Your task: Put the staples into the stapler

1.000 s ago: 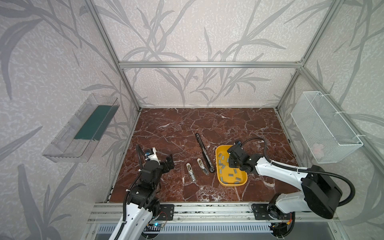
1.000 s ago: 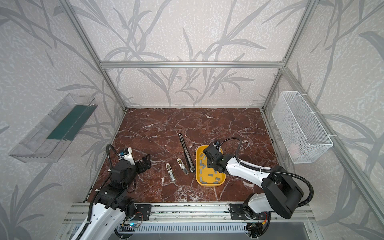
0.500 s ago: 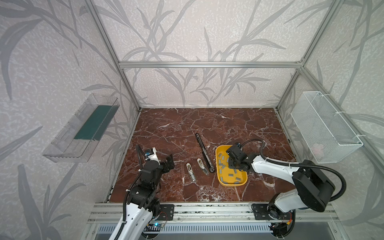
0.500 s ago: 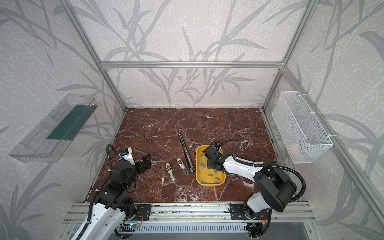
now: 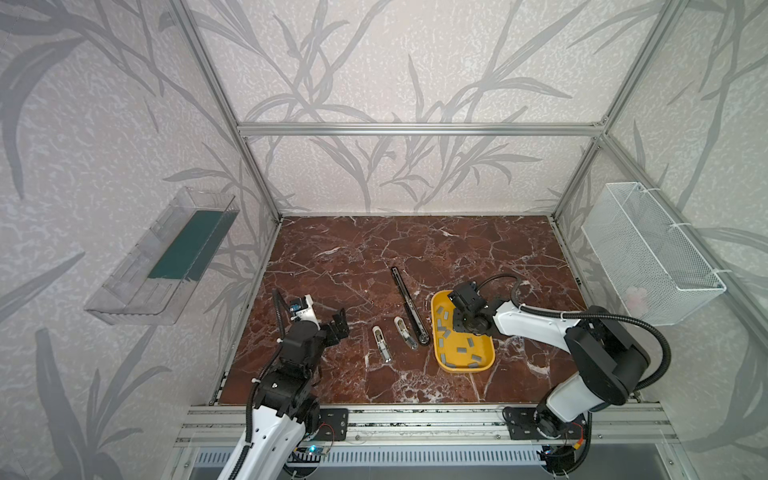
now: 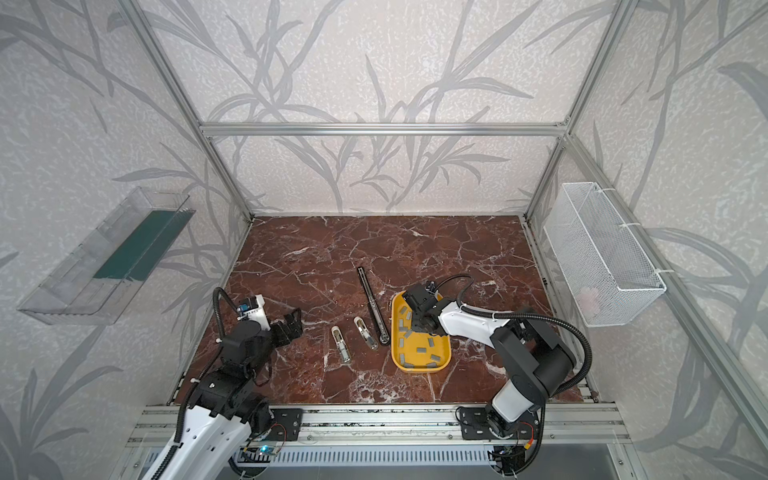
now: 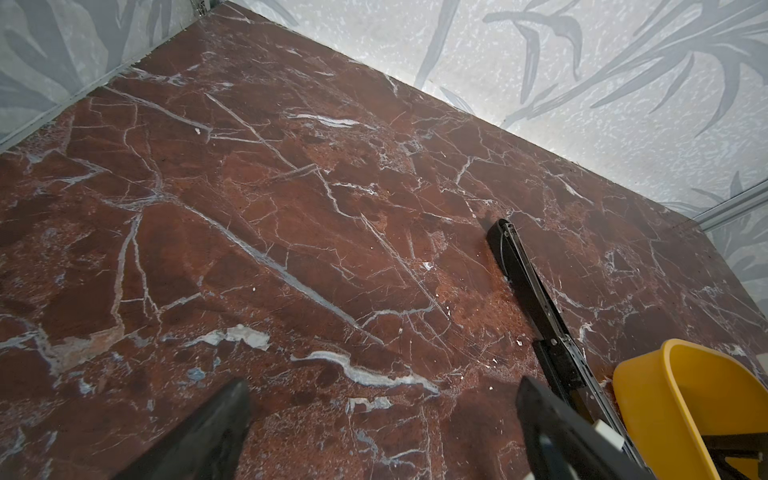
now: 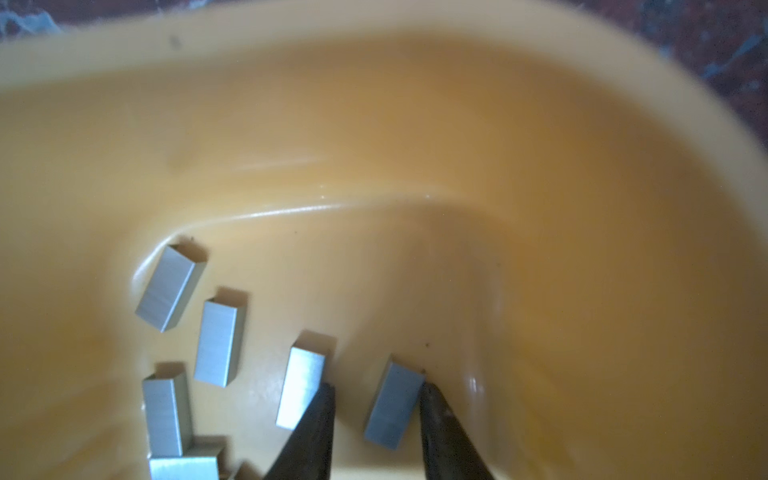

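Grey staples loose in yellow tray, just right of opened black stapler. Right claw down in tray, tips straddling one strip, not clenched: gap on one side. Expect strips light, stiff, slick, prone to snap apart; pinch long sides mid-length, gently. Left claw spread wide, empty, over tabletop. Glossy marble, tray wall close: you get little room.

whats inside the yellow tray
Loose grey staples lie scattered in the yellow tray. The right gripper reaches in, its open jaws either side of one strip. In both top views it covers the tray's far part; anything beneath is hidden.
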`<move>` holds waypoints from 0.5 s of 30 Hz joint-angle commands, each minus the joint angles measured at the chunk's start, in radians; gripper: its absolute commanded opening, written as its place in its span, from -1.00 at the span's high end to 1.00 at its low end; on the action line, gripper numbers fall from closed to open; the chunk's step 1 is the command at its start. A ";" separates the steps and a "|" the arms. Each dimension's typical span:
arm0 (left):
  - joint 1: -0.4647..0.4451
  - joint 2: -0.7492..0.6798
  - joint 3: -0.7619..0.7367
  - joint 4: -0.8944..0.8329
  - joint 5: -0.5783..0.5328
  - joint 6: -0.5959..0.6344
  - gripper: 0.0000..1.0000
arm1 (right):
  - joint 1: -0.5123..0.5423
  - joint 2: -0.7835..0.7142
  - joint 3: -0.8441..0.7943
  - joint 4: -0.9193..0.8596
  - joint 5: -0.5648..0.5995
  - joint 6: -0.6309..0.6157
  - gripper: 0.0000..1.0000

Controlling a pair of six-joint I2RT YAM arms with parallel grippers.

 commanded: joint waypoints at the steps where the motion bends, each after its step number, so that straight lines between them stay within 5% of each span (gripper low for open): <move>1: 0.003 -0.006 -0.001 0.020 0.004 0.011 -0.98 | -0.004 0.050 0.022 -0.045 -0.040 -0.010 0.30; 15: 0.003 -0.009 -0.002 0.020 0.006 0.012 -0.98 | -0.003 0.092 0.090 -0.137 -0.009 -0.041 0.53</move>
